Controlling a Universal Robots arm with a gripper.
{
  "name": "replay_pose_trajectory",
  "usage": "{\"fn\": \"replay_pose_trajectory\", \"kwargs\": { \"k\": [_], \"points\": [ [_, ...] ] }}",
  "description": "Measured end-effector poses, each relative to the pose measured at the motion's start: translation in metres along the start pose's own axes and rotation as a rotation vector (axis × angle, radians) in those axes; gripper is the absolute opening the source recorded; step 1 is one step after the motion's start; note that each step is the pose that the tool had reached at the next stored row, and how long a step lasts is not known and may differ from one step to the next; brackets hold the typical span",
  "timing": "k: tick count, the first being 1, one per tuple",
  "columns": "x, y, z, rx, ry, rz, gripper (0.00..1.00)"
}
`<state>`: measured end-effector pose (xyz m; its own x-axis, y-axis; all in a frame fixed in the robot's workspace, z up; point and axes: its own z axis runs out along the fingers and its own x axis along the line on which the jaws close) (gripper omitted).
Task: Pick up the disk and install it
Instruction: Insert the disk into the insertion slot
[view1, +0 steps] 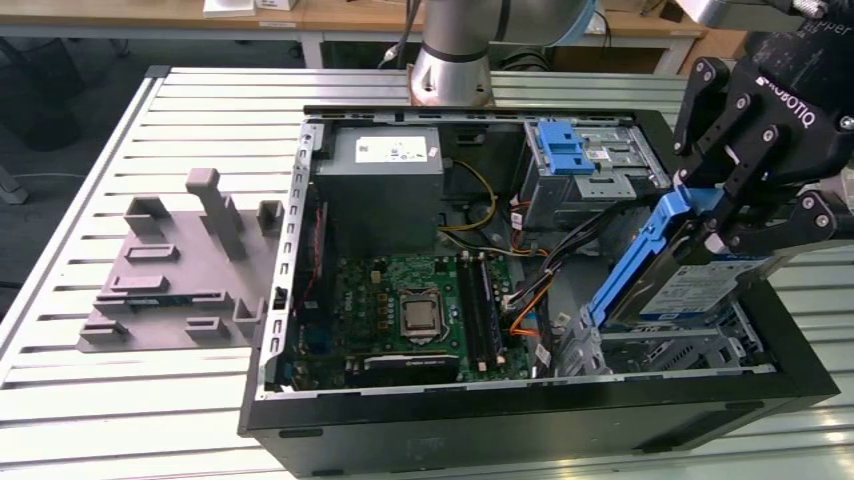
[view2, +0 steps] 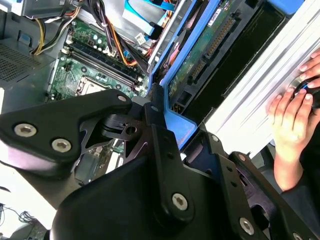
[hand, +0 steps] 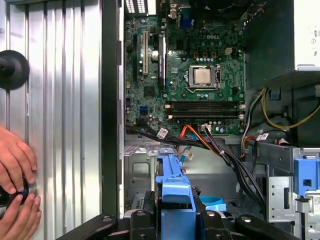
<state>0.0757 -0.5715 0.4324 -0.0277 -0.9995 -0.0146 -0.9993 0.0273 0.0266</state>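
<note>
Exterior view gives us the gripper (view1: 727, 228) closed on the disk (view1: 694, 290), clamped on its blue rail frame (view1: 638, 255); the disk hangs tilted over the metal drive cage (view1: 674, 350) at the exterior view's right of the open computer case (view1: 534, 425); whether it touches the cage we cannot tell; the motherboard (view1: 407, 300) lies inside the case, beside the cage; a grey fixture (view1: 174, 270) sits on the slatted table (view1: 80, 400) at the exterior view's left; in the first wrist view we see a person's hands (hand: 15, 167) resting on the table outside the case wall.
</note>
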Motion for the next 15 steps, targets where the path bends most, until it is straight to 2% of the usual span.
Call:
{"fn": "replay_pose_trajectory", "kwargs": {
  "k": [15],
  "points": [
    [0.0002,-0.0004,0.0142,0.0000,0.0000,0.000,0.36]
  ]
}}
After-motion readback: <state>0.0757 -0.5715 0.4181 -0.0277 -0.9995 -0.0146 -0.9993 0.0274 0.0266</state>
